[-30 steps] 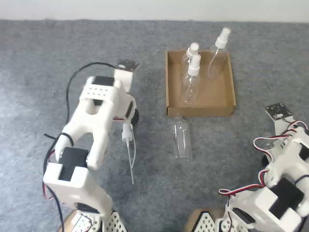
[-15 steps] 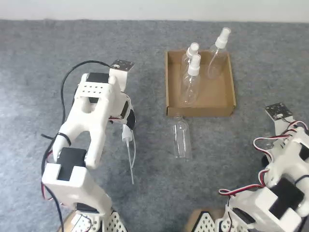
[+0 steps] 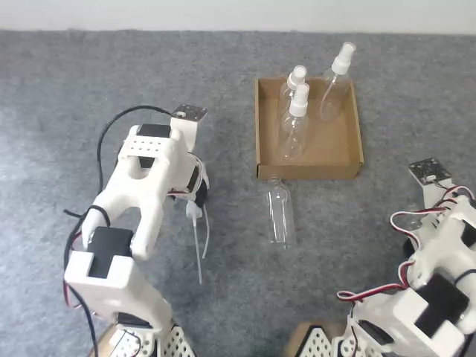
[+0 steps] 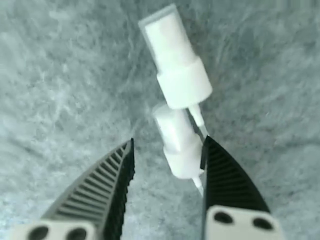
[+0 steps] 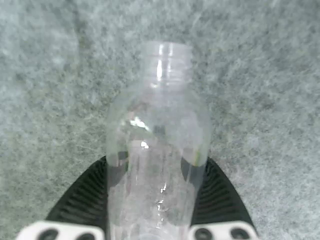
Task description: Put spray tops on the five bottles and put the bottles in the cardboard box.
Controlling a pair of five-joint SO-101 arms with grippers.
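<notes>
The left tool (image 4: pixel 168 141) stands about half open, low over the grey surface (image 4: pixel 60 75), with its 2 ribbed fingers (image 4: pixel 112 175) on either side of a white spray top (image 4: pixel 177 142). That spray top lies on the surface, right against one finger and apart from the other. A 2nd spray top (image 4: pixel 175 65) lies just beyond the fingertips, touching the 1st or nearly so. From the high view both tops lie by the left arm, their thin tubes (image 3: pixel 199 256) running toward the robot.

The right tool (image 5: pixel 156 160) is closed on an uncapped bottle (image 5: pixel 157 150), 1 finger pressed on each side of its clear body, neck pointing away from the wrist.

A loose bottle (image 3: pixel 279 212), also capless, lies on the surface just in front of the cardboard box (image 3: pixel 309 172). In the box stand 3 capped bottles (image 3: pixel 295 126).
</notes>
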